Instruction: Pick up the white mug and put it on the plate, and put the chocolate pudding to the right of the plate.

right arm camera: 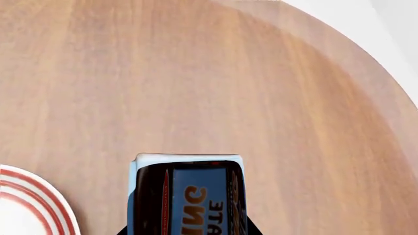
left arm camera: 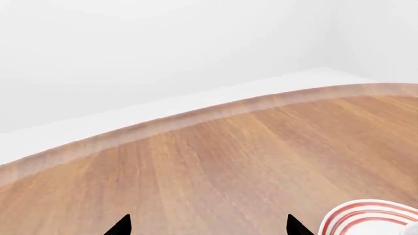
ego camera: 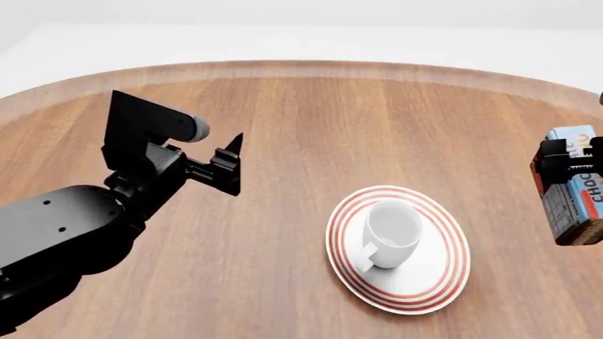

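Note:
The white mug (ego camera: 392, 233) stands upright on the red-ringed plate (ego camera: 443, 282), its handle toward the front left. My left gripper (ego camera: 234, 166) is open and empty, over bare wood to the left of the plate; in the left wrist view (left arm camera: 209, 227) its tips stand wide apart, with the plate's rim (left arm camera: 365, 218) beside them. My right gripper (ego camera: 565, 176) is shut on the chocolate pudding (ego camera: 577, 201) at the table's right side, to the right of the plate. The right wrist view shows the box (right arm camera: 189, 196) between the jaws and the plate's rim (right arm camera: 26, 196) beside it. I cannot tell whether the box touches the table.
The round wooden table (ego camera: 301, 106) has a pale rim and a white floor beyond it. Its far edge curves across the left wrist view (left arm camera: 196, 115), and the right edge shows in the right wrist view (right arm camera: 365, 73).

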Motion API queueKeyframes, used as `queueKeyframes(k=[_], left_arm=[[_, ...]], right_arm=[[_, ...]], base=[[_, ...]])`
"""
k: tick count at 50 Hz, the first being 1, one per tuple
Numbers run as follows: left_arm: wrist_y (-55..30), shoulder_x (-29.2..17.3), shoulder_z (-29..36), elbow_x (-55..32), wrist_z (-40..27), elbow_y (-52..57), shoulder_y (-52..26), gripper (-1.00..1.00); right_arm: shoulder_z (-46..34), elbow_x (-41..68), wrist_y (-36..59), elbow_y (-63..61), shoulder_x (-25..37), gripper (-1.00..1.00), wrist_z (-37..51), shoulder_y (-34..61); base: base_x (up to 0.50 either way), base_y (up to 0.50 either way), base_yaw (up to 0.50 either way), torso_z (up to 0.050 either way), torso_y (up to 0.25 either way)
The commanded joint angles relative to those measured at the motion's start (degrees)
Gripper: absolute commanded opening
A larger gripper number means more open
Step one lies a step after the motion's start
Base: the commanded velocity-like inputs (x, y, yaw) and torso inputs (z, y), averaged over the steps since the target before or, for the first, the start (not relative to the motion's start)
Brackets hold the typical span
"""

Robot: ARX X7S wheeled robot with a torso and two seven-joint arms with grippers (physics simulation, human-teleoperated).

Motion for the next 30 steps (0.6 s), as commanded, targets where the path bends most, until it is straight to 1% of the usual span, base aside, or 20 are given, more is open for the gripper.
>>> queueKeyframes(k=[1,19,30], left_arm=[[0.53,1.42,-1.52,0.89,0.99,-0.26,0.09,1.00],[0.12,1.67,-1.57,0.76,0.87,-0.09,0.02,1.00],[0.05,1.97,-1.52,0.86,1.01,-0.33,0.17,1.00]], right_arm=[[1.65,-1.50,-2.02,1.01,-1.18,-1.00,-2.18,-2.13],[2.91,-0.35,-3.95,2.35,-0.88,-1.00,-1.99,-5.17],[3.82,0.18,-6.83,5.66,-2.25,-1.00,-2.99,-7.52]], base=[[0.00,0.00,0.00,0.000,0.000],[0.00,0.00,0.00,0.000,0.000],[0.00,0.00,0.00,0.000,0.000]])
